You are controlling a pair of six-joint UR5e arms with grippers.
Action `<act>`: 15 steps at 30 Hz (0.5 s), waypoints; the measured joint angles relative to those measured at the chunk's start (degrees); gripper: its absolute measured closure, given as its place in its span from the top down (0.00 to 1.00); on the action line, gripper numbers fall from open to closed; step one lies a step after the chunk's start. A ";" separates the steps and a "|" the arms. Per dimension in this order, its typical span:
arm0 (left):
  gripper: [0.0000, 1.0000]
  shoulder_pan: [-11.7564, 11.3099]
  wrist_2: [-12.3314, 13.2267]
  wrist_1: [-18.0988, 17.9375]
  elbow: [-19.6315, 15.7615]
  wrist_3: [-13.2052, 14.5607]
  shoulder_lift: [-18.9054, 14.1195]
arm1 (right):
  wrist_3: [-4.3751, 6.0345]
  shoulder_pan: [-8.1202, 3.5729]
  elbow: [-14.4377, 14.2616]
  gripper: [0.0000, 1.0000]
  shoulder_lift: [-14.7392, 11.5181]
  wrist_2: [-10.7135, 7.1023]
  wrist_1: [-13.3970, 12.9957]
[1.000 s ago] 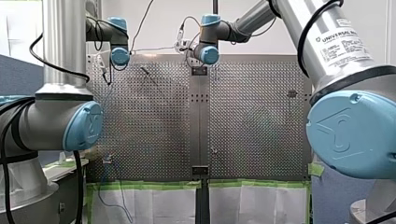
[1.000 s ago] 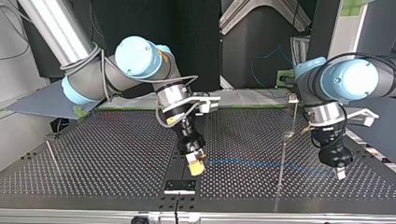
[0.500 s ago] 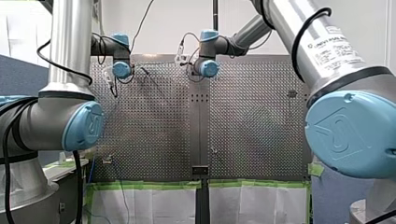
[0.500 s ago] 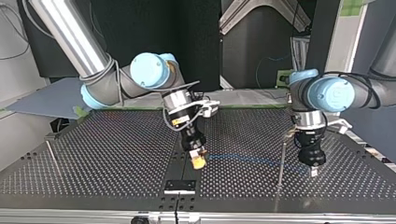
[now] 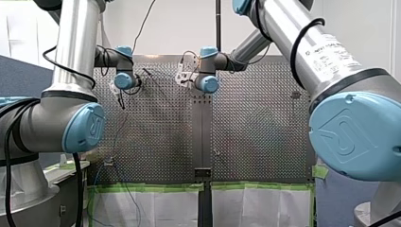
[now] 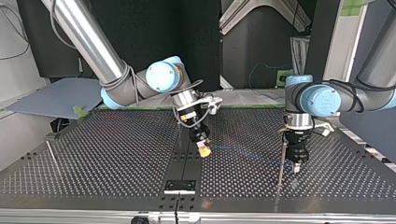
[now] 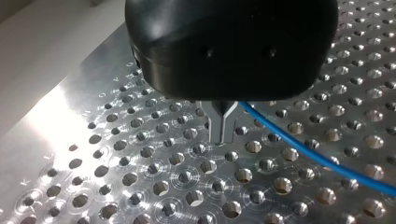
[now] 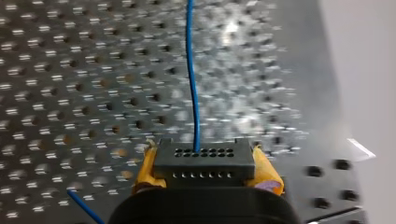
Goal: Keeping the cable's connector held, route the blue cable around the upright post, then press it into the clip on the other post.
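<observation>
Yellow pads [image 8: 145, 169] of your right end effector [image 6: 203, 151] are clenched on the dark grey block connector [image 8: 204, 161], one pad against each short side, with the block's rows of small holes facing the wrist camera. From the middle of that block the thin blue cable [image 8: 192, 79] runs straight ahead over the perforated metal desk [image 6: 112, 154].

In the top view this end effector hangs tilted just above the desk's middle seam. The cable leaves it toward the right, low over the holes, and reaches your left end effector [image 6: 295, 168]. That one points straight down with its tips close to the desk, just right of the thin upright metal post [image 6: 282, 156].

In the left wrist view its two metal fingers [image 7: 219, 123] are pressed together, and the cable comes out at their side and slants away across the desk, so you cannot take it as grasped. In the front view the cable drops from this end effector toward the desk's near left corner.

You will find the second thin post [image 6: 52, 157] well apart, near the desk's left edge in the top view
</observation>
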State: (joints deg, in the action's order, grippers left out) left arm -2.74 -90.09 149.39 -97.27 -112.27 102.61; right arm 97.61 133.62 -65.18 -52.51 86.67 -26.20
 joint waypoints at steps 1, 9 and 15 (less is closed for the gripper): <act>0.00 0.01 -0.04 -0.10 0.00 -0.35 0.03 | -0.05 0.06 -0.01 0.00 0.40 -0.02 0.10; 0.38 0.20 -0.19 -0.17 0.00 -3.53 0.06 | -0.25 0.36 -0.11 0.00 2.29 -0.09 0.71; 0.79 0.50 -1.15 0.89 0.00 -4.74 0.09 | -0.29 0.42 -0.75 0.00 3.43 -0.04 1.13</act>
State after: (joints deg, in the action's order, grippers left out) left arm -2.24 -91.25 150.28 -97.27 -117.01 102.70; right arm 97.32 134.04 -65.93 -49.08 86.64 -25.07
